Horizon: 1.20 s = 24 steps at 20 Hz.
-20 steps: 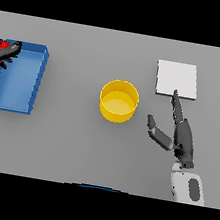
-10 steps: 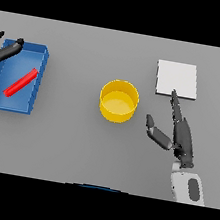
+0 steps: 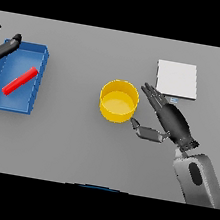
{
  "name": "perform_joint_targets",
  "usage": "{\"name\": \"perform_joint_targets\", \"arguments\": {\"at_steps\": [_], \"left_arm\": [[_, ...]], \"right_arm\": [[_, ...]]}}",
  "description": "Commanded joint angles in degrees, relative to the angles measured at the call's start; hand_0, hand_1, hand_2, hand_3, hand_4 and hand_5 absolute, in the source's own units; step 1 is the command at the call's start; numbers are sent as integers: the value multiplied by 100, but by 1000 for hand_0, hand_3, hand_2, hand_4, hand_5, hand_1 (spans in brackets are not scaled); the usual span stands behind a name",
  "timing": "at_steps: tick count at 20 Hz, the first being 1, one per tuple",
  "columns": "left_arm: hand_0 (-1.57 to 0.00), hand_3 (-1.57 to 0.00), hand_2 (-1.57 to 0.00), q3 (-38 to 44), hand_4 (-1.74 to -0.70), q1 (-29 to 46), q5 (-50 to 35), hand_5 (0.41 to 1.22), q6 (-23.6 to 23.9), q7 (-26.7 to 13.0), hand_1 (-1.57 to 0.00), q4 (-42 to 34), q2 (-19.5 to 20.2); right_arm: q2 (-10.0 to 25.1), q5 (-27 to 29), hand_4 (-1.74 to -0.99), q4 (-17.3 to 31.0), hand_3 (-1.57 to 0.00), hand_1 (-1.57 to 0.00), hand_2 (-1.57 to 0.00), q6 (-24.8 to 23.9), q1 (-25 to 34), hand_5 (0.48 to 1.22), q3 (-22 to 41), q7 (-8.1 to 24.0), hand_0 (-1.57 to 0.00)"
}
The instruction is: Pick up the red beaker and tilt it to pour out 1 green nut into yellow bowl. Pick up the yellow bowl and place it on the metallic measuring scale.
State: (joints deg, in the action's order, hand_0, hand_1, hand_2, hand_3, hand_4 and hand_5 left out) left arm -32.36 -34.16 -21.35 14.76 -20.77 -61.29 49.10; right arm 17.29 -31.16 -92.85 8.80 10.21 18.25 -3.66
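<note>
Now our right hand point(image 3: 168, 119) sits just to the right of the yellow bowl point(image 3: 118, 101), with our arm coming in from the lower right. Its fingers are straight and stretched toward the bowl's far right side, and its thumb point(image 3: 146, 133) reaches out beneath them toward the bowl's near right side. We hold nothing: the hand is spread wide, close beside the bowl's wall, and we cannot tell whether any fingertip touches it. The bowl stands upright near the middle of the grey table point(image 3: 65, 145); nothing lies inside it. Behind our right hand lies the flat pale scale point(image 3: 176, 78), apart from the bowl. Far to the left, a blue tray point(image 3: 34, 81) holds the red beaker point(image 3: 20, 80), which lies on its side, slanted across the tray floor. Our left hand point(image 3: 5, 47) shows at the left edge above the tray's far corner, fingers loosely parted and gripping nothing.
</note>
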Motion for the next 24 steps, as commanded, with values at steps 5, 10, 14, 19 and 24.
{"name": "perform_joint_targets", "arguments": {"at_steps": [5,10,14,19,24], "left_arm": [[-2,-1,-2,-46,-712,13,6,672,29,-52,-2,-88,-29],[0,0,0,-13,-719,75,-75,684,29,-55,0,-149,-25],[1,1,1,20,-722,90,-115,688,-27,33,1,-63,-50],[1,1,1,73,-724,121,-177,688,-78,99,1,-61,-10],[1,1,1,92,-716,219,-196,686,-67,159,1,-145,65]], "right_arm": [[524,-1145,-1228,570,1,1,1,565,1061,703,947,-425,1],[689,-1595,-1212,1252,1,1,1,1036,1922,705,1477,-824,1],[577,-1827,-1223,1649,1,1,1,1425,2325,704,1864,-843,1],[368,-2119,-1250,2416,1,1,1,1513,2837,708,2182,-835,1],[225,-2180,-1281,2782,1,1,1,1831,3109,740,2378,-884,1]]}}
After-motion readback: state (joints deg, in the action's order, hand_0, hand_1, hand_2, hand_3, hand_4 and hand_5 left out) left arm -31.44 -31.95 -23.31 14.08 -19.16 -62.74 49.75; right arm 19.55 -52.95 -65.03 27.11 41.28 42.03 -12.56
